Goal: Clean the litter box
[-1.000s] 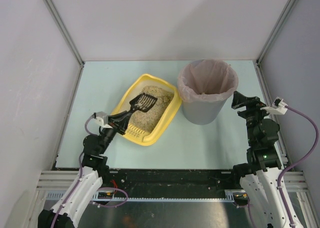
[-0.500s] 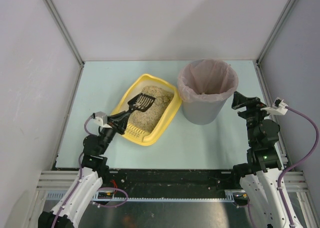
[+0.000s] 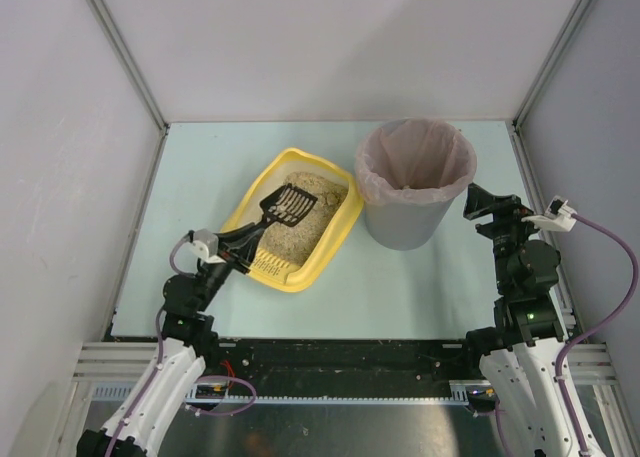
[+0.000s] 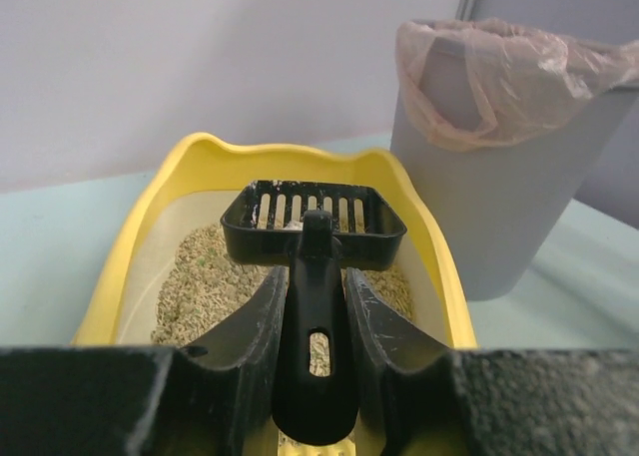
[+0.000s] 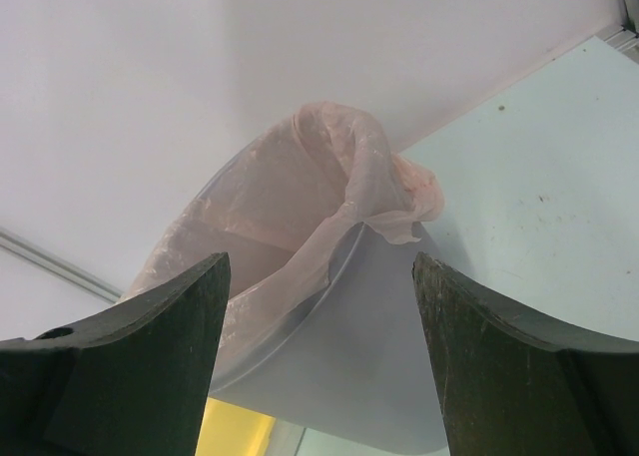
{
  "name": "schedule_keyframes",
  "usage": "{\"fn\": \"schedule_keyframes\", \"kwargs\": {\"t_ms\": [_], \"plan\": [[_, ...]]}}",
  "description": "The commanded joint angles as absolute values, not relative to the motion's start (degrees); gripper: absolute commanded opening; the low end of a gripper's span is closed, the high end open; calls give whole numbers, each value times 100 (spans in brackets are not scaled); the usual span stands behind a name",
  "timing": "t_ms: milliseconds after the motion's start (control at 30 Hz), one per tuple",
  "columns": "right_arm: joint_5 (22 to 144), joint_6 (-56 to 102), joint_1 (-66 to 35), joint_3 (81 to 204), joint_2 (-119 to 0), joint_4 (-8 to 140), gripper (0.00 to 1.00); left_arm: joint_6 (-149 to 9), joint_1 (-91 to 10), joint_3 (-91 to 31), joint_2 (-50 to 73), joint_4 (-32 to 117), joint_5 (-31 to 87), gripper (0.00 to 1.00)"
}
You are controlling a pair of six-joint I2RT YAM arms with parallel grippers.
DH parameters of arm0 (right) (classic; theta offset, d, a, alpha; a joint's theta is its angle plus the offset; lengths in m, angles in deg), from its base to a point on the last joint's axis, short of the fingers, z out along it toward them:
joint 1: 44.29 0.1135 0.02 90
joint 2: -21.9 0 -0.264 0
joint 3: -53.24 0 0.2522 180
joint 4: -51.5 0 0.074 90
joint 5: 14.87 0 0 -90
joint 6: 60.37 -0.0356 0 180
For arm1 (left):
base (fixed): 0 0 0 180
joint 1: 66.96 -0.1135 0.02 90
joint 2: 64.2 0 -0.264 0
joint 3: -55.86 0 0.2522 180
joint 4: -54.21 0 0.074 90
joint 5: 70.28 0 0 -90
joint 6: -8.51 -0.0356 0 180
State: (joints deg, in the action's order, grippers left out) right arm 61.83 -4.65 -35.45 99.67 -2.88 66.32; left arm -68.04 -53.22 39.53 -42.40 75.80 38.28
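Note:
The yellow litter box [image 3: 340, 229] with beige litter sits mid-table, its slotted lip [image 3: 270, 268] toward my left arm; it also shows in the left wrist view [image 4: 190, 167]. My left gripper [image 3: 238, 245] is shut on the handle of a black slotted scoop [image 3: 288, 206]. In the left wrist view the scoop [image 4: 314, 225] is held level well above the litter, with a little pale material in its basket. My right gripper [image 3: 482, 205] is open and empty beside the grey bin, right of it.
The grey round bin with pinkish liner [image 3: 415, 182] stands right of the litter box, touching or nearly touching it; it shows in the left wrist view [image 4: 494, 167] and the right wrist view [image 5: 329, 306]. Enclosure walls border the table.
My left gripper has drawn back slightly toward the near left. The scoop head has shifted a little over the litter box. The right arm has not moved.

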Motion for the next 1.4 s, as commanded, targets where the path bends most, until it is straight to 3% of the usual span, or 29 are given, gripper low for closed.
{"fn": "schedule_keyframes", "kwargs": {"t_ms": [0,500,933,1367], "plan": [[6019,-394,-3515,9987,-219,6500,79,-7086,-5307,4237,-4135,7771,4353,0],[5869,-157,-3524,9996,-280,6500,79,-6936,-5193,4245,-5101,7982,4389,0],[5711,1,-3559,9987,-228,6500,80,-6770,-5061,3868,-5041,8044,4433,0],[5684,1,-3568,9996,-122,6711,80,-6531,-5061,2128,-4426,6006,4406,0]]}}
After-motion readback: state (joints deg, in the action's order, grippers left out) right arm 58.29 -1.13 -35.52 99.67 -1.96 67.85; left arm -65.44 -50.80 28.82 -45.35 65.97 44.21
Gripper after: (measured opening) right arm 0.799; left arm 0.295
